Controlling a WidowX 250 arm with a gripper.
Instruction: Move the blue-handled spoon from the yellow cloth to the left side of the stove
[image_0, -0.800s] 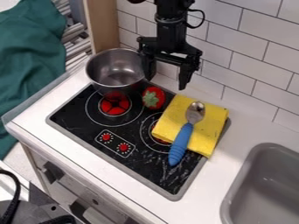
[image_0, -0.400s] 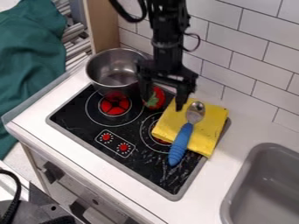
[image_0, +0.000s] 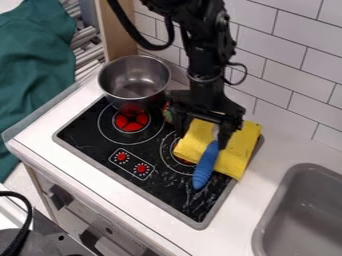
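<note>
So the tool (image_0: 202, 138) is hanging low over the yellow cloth (image_0: 235, 154), fingers spread and nothing pinched between them as far as I can see. The spoon with the blue handle (image_0: 206, 166) lies slantwise on top of that cloth, handle poking out past its near left edge, and the metal end is mostly hidden behind the tool. Can't tell from this angle whether a fingertip is actually touching the cloth. Everything else, going by the cloth: the strawberry (image_0: 167, 116) is just off its upper left, partly hidden, the steel pot (image_0: 135, 85) is further out that same way, and the grey sink (image_0: 275, 215) is off to its right, set in the white desk (image_0: 240, 220). The cloth itself lies partly over the black stovetop (image_0: 157, 189). If it were me working this low, I'd sort the height first, since pressing down would probably just bunch the cloth. I'd also decide what the grip is meant to take, because closing here could easily catch fabric and spoon together, and a round handle might roll. Slow close, straight down, and watch the strawberry side, it's tight.
</note>
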